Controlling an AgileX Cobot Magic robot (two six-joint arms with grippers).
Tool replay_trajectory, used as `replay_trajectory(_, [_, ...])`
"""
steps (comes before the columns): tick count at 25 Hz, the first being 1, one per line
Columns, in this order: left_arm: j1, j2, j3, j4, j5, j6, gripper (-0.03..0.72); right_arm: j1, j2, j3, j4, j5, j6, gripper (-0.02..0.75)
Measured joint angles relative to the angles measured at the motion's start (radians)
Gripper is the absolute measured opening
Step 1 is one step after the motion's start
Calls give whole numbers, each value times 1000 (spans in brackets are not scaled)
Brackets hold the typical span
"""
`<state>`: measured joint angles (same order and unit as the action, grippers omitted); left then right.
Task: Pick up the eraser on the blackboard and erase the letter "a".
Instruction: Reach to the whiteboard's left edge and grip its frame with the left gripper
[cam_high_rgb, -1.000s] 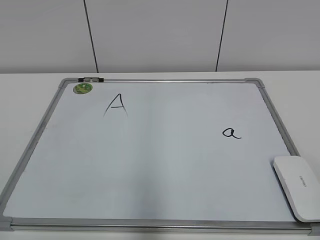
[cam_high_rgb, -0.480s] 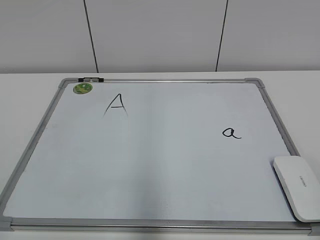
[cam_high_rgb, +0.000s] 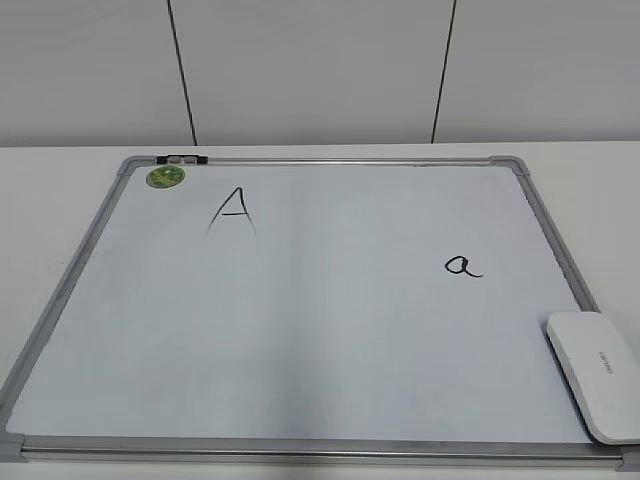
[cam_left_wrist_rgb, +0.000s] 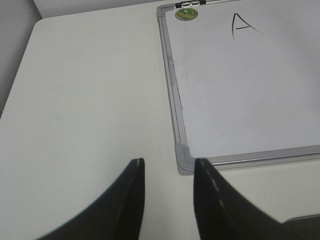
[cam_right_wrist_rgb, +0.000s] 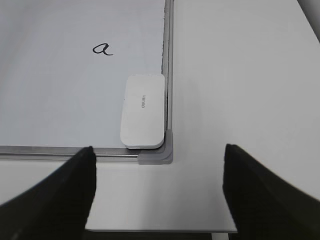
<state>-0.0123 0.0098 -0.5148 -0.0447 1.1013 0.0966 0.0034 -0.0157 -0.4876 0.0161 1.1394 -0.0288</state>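
Note:
The blackboard (cam_high_rgb: 300, 330) is a white board with a silver-grey frame, lying flat on the table. The white eraser (cam_high_rgb: 595, 372) lies in its near right corner; it also shows in the right wrist view (cam_right_wrist_rgb: 143, 111). The small black letter "a" (cam_high_rgb: 463, 265) is on the board's right half, just beyond the eraser, and also shows in the right wrist view (cam_right_wrist_rgb: 102, 49). My right gripper (cam_right_wrist_rgb: 159, 167) is open and empty over bare table in front of the eraser's corner. My left gripper (cam_left_wrist_rgb: 167, 172) is open and empty near the board's near left corner (cam_left_wrist_rgb: 183, 162).
A capital "A" (cam_high_rgb: 232, 210) is written at the board's upper left. A round green magnet (cam_high_rgb: 165, 177) and a small clip (cam_high_rgb: 182, 158) sit at the far left corner. White table (cam_left_wrist_rgb: 90, 100) surrounds the board; its front edge (cam_right_wrist_rgb: 160, 231) is close below my right gripper.

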Motion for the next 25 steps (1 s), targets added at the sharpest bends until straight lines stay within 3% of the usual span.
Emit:
replay_trajectory(4, [0,0,-4,4,-7,0,321,0,0,0,0,0,0,587])
replay_trajectory(9, [0,0,-28,4,-111,0,527,0,0,0,0,0,0,587])
replay_trajectory(11, [0,5,-28,4,-164,0,569,0,0,0,0,0,0,587])
replay_trajectory(15, [0,76,-29,4,-254,0,592,0,0,0,0,0,0,587])
replay_trajectory(25, [0,571,-54,-6,-465,0,595,0,0,0,0,0,0,587])
